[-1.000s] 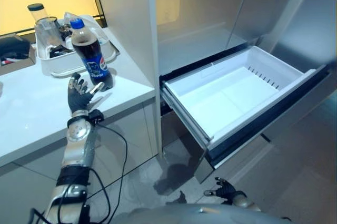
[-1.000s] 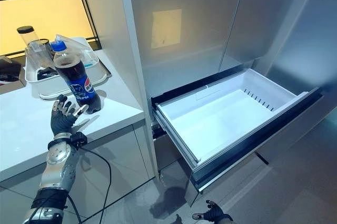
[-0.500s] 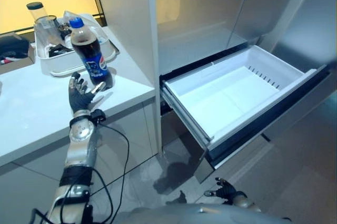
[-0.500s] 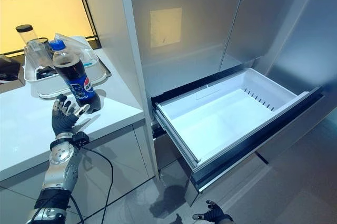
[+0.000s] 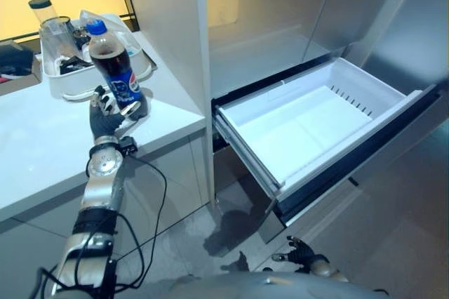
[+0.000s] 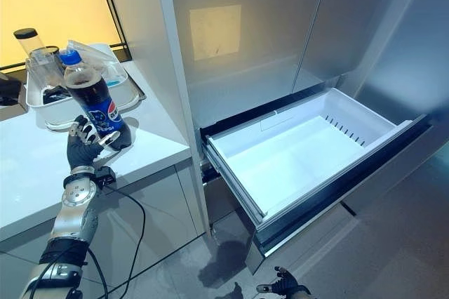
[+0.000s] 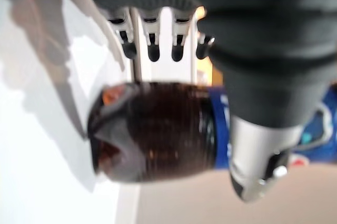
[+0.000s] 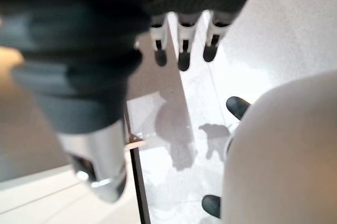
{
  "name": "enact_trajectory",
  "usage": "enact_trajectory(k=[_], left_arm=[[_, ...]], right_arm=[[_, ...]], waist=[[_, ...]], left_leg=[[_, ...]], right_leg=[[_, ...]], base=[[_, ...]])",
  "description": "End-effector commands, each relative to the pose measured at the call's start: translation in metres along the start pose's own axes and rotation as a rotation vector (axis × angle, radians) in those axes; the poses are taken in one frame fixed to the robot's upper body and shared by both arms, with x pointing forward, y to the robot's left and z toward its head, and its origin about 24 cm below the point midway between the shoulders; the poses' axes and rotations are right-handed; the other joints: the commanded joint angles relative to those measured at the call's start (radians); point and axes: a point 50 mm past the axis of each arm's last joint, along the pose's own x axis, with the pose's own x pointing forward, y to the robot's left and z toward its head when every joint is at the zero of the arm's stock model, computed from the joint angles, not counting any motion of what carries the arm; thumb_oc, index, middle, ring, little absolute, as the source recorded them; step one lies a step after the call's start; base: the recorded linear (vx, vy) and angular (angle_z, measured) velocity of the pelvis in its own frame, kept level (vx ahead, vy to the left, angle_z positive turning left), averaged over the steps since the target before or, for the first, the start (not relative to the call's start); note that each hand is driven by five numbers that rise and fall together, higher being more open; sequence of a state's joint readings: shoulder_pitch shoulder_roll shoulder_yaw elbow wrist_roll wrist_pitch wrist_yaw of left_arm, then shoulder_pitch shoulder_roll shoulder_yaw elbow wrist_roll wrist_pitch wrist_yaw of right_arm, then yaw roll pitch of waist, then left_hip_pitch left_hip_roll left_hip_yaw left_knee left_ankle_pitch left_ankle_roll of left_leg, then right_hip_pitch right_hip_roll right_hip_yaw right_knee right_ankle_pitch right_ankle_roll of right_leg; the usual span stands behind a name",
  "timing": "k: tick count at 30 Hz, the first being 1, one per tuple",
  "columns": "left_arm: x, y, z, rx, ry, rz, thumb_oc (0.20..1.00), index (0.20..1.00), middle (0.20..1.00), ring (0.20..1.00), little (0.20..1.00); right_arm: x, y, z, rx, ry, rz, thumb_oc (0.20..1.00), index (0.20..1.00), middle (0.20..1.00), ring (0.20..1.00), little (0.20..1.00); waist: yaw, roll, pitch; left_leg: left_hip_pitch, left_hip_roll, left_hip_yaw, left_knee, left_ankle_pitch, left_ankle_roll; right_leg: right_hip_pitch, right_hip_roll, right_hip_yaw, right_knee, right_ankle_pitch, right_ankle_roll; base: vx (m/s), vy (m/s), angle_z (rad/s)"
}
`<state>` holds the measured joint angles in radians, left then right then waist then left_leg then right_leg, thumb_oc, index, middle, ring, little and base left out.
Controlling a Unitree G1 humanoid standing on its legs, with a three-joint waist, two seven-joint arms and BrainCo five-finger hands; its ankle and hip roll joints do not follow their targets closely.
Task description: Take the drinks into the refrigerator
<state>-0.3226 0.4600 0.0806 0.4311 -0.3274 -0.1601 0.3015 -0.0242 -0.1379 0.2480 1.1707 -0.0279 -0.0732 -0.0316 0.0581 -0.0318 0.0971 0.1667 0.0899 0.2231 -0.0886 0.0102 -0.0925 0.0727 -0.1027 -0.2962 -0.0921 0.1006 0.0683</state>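
- The dark cola bottle of clear plastic with a blue cap and blue label is standing upright on the glossy white countertop, long axis vertical, close to the counter's front right corner.
- The left hand is sitting directly against the bottle's lower body on the robot's side, palm facing it; the bottle is lying just ahead of the palm and slightly to the right.
- In the left wrist view the fingers are reaching past one side of the bottle and the thumb is showing on the other, spread wide and relaxed; a closed grip is not yet visible, and contact cannot be confirmed.
- The left arm is plainly the nearer one; the right hand is hanging low over the grey floor, well apart from the counter, fingers loosely extended.
- The white plastic pull-out refrigerator drawer is standing open to the robot's right of the counter, lower than the countertop, with smooth walls and a ribbed back section.
- Judgement: the bottle's smooth, rounded wall is likely calling for a wrap round the waist under the label.
- Behind the bottle, a white rectangular plastic tray is holding clear glassware and a black-capped jar.
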Motion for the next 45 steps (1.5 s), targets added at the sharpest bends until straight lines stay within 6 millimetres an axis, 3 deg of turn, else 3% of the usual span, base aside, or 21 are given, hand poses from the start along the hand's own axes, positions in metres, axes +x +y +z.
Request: enact_trajectory(k=[1, 9, 10, 11, 12, 15, 20, 23, 29, 30, 37, 38, 41, 42, 43, 44, 45], left_arm=[[0.032, -0.015, 0.045, 0.03, -0.147, -0.033, 1.0, 1.0, 1.0, 1.0, 1.0], [0.047, -0.041, 0.055, 0.059, -0.13, -0.106, 1.0, 1.0, 1.0, 1.0, 1.0], [0.048, -0.043, 0.058, 0.07, -0.136, -0.131, 0.526, 0.526, 0.526, 0.526, 0.526], [0.048, -0.045, 0.059, 0.074, -0.139, -0.152, 0.404, 0.404, 0.404, 0.404, 0.404], [0.048, -0.049, 0.06, 0.088, -0.146, -0.181, 0.2, 0.2, 0.2, 0.2, 0.2], [0.047, -0.055, 0.061, 0.085, -0.152, -0.216, 0.2, 0.2, 0.2, 0.2, 0.2], [0.027, -0.078, 0.061, 0.023, -0.203, -0.317, 0.2, 0.2, 0.2, 0.2, 0.2], [-0.002, -0.086, 0.051, -0.07, -0.22, -0.399, 0.2, 0.2, 0.2, 0.2, 0.2], [-0.037, -0.074, 0.037, -0.158, -0.211, -0.458, 0.2, 0.2, 0.2, 0.2, 0.2], [-0.051, -0.068, 0.029, -0.185, -0.185, -0.484, 0.2, 0.2, 0.2, 0.2, 0.2], [-0.083, -0.054, 0.019, -0.224, -0.15, -0.563, 0.2, 0.2, 0.2, 0.2, 0.2], [-0.091, -0.053, 0.017, -0.21, -0.139, -0.609, 0.2, 0.2, 0.2, 0.2, 0.2], [-0.099, -0.049, 0.019, -0.21, -0.14, -0.656, 0.2, 0.2, 0.2, 0.2, 0.2], [-0.106, -0.053, 0.015, -0.283, -0.101, -0.685, 0.2, 0.2, 0.2, 0.2, 0.2], [-0.107, -0.053, 0.015, -0.284, -0.101, -0.686, 0.2, 0.2, 0.2, 0.2, 0.2], [-0.108, -0.049, 0.016, -0.31, -0.099, -0.683, 0.2, 0.2, 0.2, 0.2, 0.2], [-0.111, -0.053, 0.026, -0.315, -0.14, -0.729, 0.2, 0.2, 0.2, 0.2, 0.2]], right_arm=[[0.001, 0.001, 0.003, -0.056, 0.005, 0.01, 1.0, 1.0, 1.0, 1.0, 1.0], [0.001, -0.001, -0.001, -0.046, 0.019, -0.001, 1.0, 1.0, 1.0, 1.0, 1.0], [0.001, 0.0, -0.002, -0.037, 0.022, 0.003, 1.0, 1.0, 1.0, 1.0, 1.0], [0.001, 0.0, -0.002, -0.035, 0.026, 0.004, 1.0, 1.0, 1.0, 1.0, 1.0], [0.001, 0.0, -0.003, -0.029, 0.032, 0.006, 1.0, 1.0, 1.0, 1.0, 1.0], [0.001, -0.001, -0.003, -0.022, 0.032, 0.004, 1.0, 1.0, 1.0, 1.0, 1.0], [0.001, -0.004, -0.003, 0.011, 0.028, -0.009, 1.0, 1.0, 1.0, 1.0, 1.0], [0.001, -0.007, -0.003, 0.042, 0.025, -0.02, 1.0, 1.0, 1.0, 1.0, 1.0], [0.002, -0.014, -0.002, 0.089, 0.026, -0.039, 1.0, 1.0, 1.0, 1.0, 1.0], [0.002, -0.018, -0.001, 0.127, 0.028, -0.054, 1.0, 1.0, 1.0, 1.0, 1.0], [0.001, -0.039, -0.005, 0.309, 0.039, -0.144, 1.0, 1.0, 1.0, 1.0, 1.0], [-0.001, -0.048, -0.009, 0.403, 0.041, -0.191, 1.0, 1.0, 1.0, 1.0, 1.0], [-0.002, -0.054, -0.011, 0.474, 0.036, -0.219, 1.0, 1.0, 1.0, 1.0, 1.0], [-0.004, -0.067, -0.009, 0.589, 0.012, -0.282, 1.0, 1.0, 1.0, 1.0, 1.0], [-0.004, -0.068, -0.01, 0.59, 0.012, -0.283, 1.0, 1.0, 1.0, 1.0, 1.0], [-0.011, -0.091, -0.02, 0.653, 0.01, -0.351, 1.0, 1.0, 1.0, 1.0, 1.0], [-0.009, -0.072, -0.015, 0.76, -0.045, -0.356, 1.0, 1.0, 1.0, 1.0, 1.0]], waist=[[-0.027, 0.013, 0.022], [-0.046, 0.016, 0.02], [-0.047, 0.017, 0.02], [-0.049, 0.018, 0.019], [-0.05, 0.018, 0.018], [-0.051, 0.018, 0.019], [-0.049, 0.015, 0.023], [-0.036, 0.009, 0.032], [-0.012, 0.002, 0.039], [-0.001, 0.001, 0.042], [0.022, -0.003, 0.048], [0.024, -0.003, 0.051], [0.028, -0.002, 0.052], [0.029, -0.002, 0.052], [0.03, -0.002, 0.052], [0.025, -0.003, 0.054], [0.013, 0.0, 0.059]], left_leg=[[0.006, -0.055, 0.008, 0.001, -0.069, 0.038], [0.01, -0.051, 0.016, 0.001, -0.067, 0.038], [0.009, -0.051, 0.016, 0.001, -0.067, 0.037], [0.01, -0.052, 0.016, 0.001, -0.068, 0.037], [0.01, -0.052, 0.017, 0.001, -0.068, 0.037], [0.01, -0.051, 0.018, 0.001, -0.068, 0.037], [0.005, -0.049, 0.016, 0.001, -0.066, 0.037], [0.001, -0.048, 0.013, 0.001, -0.064, 0.04], [-0.004, -0.048, 0.006, 0.001, -0.065, 0.042], [-0.005, -0.048, 0.004, 0.001, -0.065, 0.043], [-0.01, -0.048, -0.004, 0.001, -0.065, 0.046], [-0.01, -0.049, -0.006, 0.001, -0.066, 0.048], [-0.011, -0.049, -0.006, 0.001, -0.066, 0.048], [-0.011, -0.05, -0.007, 0.001, -0.066, 0.05], [-0.011, -0.05, -0.007, 0.001, -0.066, 0.05], [-0.011, -0.049, -0.006, 0.001, -0.066, 0.049], [-0.011, -0.048, -0.005, 0.001, -0.067, 0.05]], right_leg=[[0.058, -0.017, -0.029, 0.064, -0.069, 0.071], [0.055, -0.013, -0.016, 0.064, -0.07, 0.072], [0.055, -0.013, -0.015, 0.063, -0.07, 0.072], [0.055, -0.012, -0.014, 0.063, -0.069, 0.073], [0.055, -0.012, -0.014, 0.062, -0.069, 0.073], [0.056, -0.012, -0.014, 0.062, -0.069, 0.073], [0.053, -0.012, -0.012, 0.057, -0.066, 0.071], [0.05, -0.014, -0.015, 0.055, -0.062, 0.069], [0.05, -0.016, -0.019, 0.055, -0.062, 0.067], [0.05, -0.016, -0.02, 0.053, -0.061, 0.065], [0.046, -0.016, -0.024, 0.057, -0.063, 0.063], [0.044, -0.017, -0.025, 0.06, -0.062, 0.062], [0.044, -0.017, -0.026, 0.06, -0.063, 0.062], [0.043, -0.016, -0.024, 0.061, -0.063, 0.062], [0.043, -0.016, -0.024, 0.061, -0.063, 0.062], [0.04, -0.015, -0.022, 0.061, -0.062, 0.061], [0.035, -0.015, -0.017, 0.065, -0.061, 0.061]], base=[[0.0, 0.0, 0.0], [0.01, -0.007, -0.04], [0.0, 0.0, 0.0], [0.0, 0.0, 0.0], [0.0, 0.0, 0.0], [0.0, 0.0, 0.0], [0.0, 0.0, 0.0], [0.0, 0.0, 0.0], [0.0, 0.0, 0.0], [0.0, 0.0, 0.0], [0.0, 0.0, 0.0], [0.0, 0.0, 0.0], [0.0, 0.0, 0.0], [0.0, 0.0, 0.0], [0.0, 0.0, 0.0], [-0.03, 0.007, -0.02], [-0.03, 0.006, -0.04]])
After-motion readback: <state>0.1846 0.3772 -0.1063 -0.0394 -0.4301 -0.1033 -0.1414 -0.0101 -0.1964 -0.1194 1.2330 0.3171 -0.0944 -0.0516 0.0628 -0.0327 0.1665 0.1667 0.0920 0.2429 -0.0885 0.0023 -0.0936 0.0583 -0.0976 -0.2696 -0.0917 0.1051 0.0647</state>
